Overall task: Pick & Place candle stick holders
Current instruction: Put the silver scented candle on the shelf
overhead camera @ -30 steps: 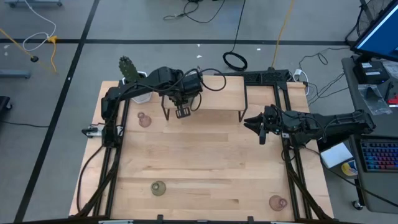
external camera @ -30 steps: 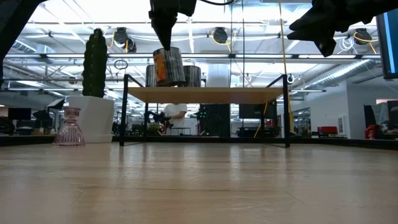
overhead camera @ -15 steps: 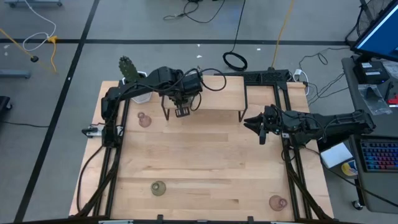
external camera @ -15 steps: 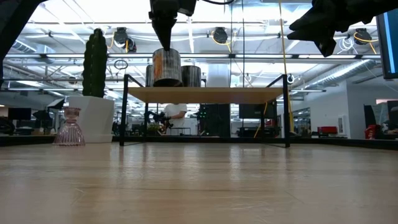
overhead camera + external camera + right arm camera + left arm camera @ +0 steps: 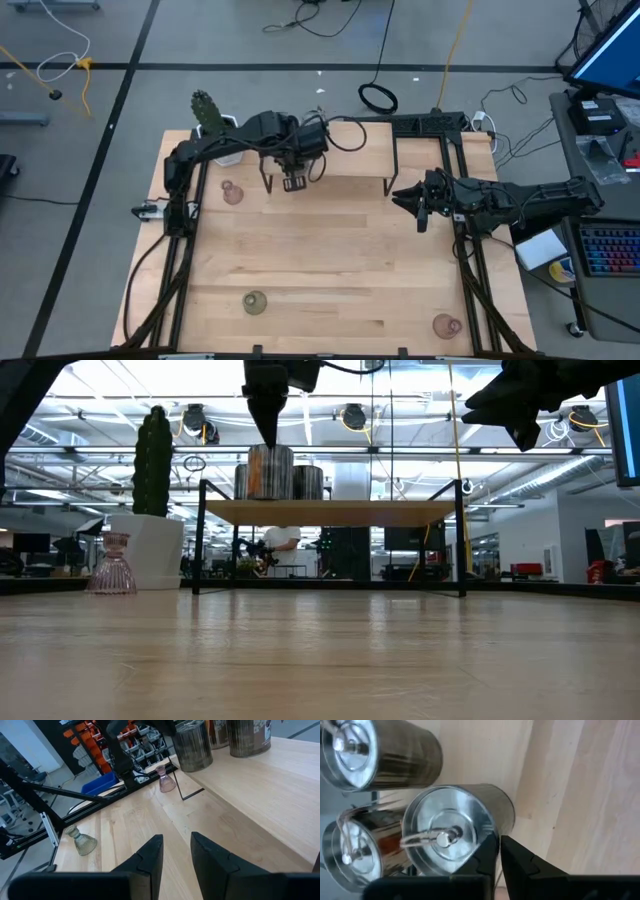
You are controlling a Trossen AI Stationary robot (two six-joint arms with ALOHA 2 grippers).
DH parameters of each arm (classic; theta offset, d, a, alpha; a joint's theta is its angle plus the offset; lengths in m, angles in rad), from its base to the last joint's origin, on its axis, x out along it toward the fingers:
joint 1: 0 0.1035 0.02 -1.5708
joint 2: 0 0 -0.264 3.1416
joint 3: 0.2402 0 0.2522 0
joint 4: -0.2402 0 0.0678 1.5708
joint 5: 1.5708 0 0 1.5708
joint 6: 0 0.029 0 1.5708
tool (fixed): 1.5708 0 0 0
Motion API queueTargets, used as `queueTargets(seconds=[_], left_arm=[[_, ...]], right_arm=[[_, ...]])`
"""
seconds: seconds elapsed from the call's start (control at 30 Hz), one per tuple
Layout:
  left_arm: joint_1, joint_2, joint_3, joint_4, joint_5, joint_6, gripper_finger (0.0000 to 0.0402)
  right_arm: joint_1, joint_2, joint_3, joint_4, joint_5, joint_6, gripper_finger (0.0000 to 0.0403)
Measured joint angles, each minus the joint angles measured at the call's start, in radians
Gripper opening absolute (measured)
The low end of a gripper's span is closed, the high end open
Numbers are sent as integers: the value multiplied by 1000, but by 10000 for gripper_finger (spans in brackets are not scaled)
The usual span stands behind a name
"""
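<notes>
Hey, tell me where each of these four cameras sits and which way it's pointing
High: overhead, straight down; both arms, left hand over the shelf.
Low: table height, level toward the shelf; arms enter from above.
Left wrist: past its fingers pinching a metal holder's rim.
Right wrist: past its open hand across the table.
Shared: low and right wrist both show a pink holder.

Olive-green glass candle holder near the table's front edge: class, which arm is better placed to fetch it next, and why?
Probably the right. The right gripper hangs open and empty over the table, while the left gripper is shut on a silvery metal round holder at the raised wooden shelf. The olive-green glass holder lies far from both.
</notes>
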Motion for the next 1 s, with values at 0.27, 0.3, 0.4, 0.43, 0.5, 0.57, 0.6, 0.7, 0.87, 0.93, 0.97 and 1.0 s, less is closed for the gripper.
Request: queueTargets(seconds=[0.27,0.3,0.4,0.43,0.5,0.57,0.6,0.7,0.87,0.93,0.97,1.0], left_arm=[[-19,0,-25,27,-69,10,89],[-19,0,-20,33,-69,11,98],[-22,0,-13,39,-73,21,122],[-23,0,-13,38,-73,23,128],[-23,0,-14,49,-73,25,138],[-23,0,-14,66,-73,35,144],[-23,0,-14,73,-73,37,145],[-23,0,-14,103,-73,45,143],[-23,0,-14,110,-95,69,137],[-26,0,-14,110,-135,69,137],[-29,-1,-14,110,-157,69,136],[-32,-4,-14,109,-178,69,136]], right_arm=[[0,0,0,0,0,0,90],[0,0,0,0,0,-1,90],[0,0,0,0,0,-8,90],[0,0,0,0,0,-8,90],[0,0,0,0,0,-8,90],[0,0,0,0,0,-8,90],[0,0,0,0,0,-8,90],[0,0,0,0,0,-8,90],[0,0,0,0,0,-8,90],[0,0,0,0,0,-8,90],[0,0,0,0,0,-8,90],[0,0,0,0,0,-8,90]])
